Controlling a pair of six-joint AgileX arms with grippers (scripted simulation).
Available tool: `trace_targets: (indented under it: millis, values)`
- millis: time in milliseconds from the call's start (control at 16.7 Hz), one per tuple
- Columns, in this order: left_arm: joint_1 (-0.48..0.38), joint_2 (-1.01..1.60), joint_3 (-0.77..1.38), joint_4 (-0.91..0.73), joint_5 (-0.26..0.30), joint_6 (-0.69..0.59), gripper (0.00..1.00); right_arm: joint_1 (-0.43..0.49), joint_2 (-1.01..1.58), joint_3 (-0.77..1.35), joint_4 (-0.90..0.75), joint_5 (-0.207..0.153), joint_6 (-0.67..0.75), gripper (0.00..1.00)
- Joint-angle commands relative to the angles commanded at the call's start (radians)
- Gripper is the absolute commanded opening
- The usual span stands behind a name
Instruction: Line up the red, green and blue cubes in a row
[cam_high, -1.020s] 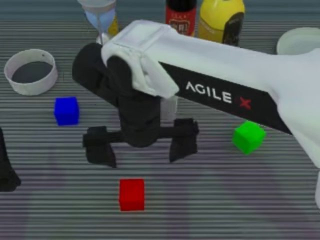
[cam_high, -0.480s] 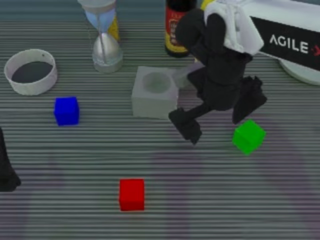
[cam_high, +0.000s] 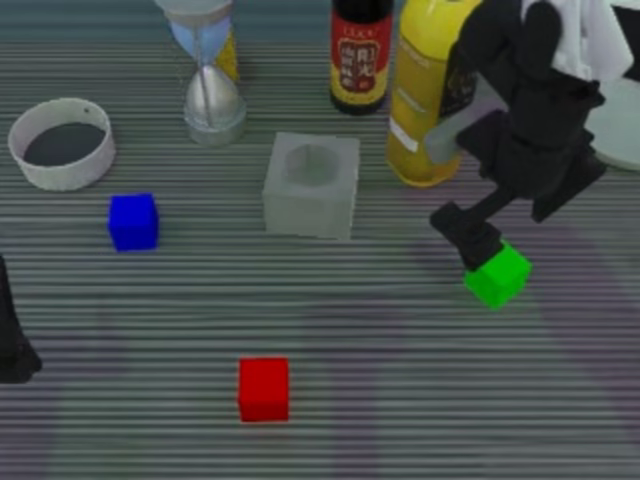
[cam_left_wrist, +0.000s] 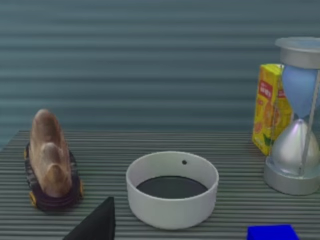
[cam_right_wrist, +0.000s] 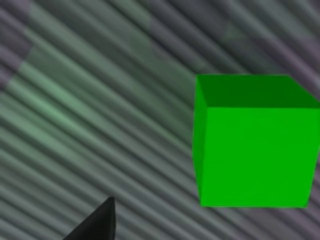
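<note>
The green cube (cam_high: 497, 273) lies on the table's right side, and it takes up the right part of the right wrist view (cam_right_wrist: 255, 145). My right gripper (cam_high: 512, 215) hangs open just above and behind it, one dark finger (cam_high: 465, 230) touching or nearly touching the cube's far-left side. A single fingertip (cam_right_wrist: 97, 222) shows in the right wrist view, apart from the cube. The red cube (cam_high: 264, 388) sits at the front centre. The blue cube (cam_high: 133, 221) is at the left, and its top also shows (cam_left_wrist: 272, 233). My left gripper (cam_high: 14, 355) is parked at the left edge, open and holding nothing.
A grey block with a round hollow (cam_high: 312, 184) stands in the middle. A white bowl (cam_high: 62, 142), an hourglass (cam_high: 212, 95), a dark sauce bottle (cam_high: 361, 55) and a yellow bottle (cam_high: 425, 100) line the back. A white dish (cam_high: 622, 135) is at the back right.
My right arm has swung from the table's middle to the right, uncovering the grey block, and its open gripper has come over the green cube. The cubes have not moved.
</note>
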Motion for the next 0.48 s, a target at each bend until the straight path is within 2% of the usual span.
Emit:
trace_targets:
  millis: [300, 480]
  values:
    - [0.0, 0.0, 0.0, 0.0, 0.0, 0.0, 1.0, 0.004, 0.005, 0.0, 0.001, 0.001, 0.002, 1.0]
    - [0.0, 0.0, 0.0, 0.0, 0.0, 0.0, 1.0, 0.002, 0.027, -0.041, 0.068, 0.0, 0.003, 1.0]
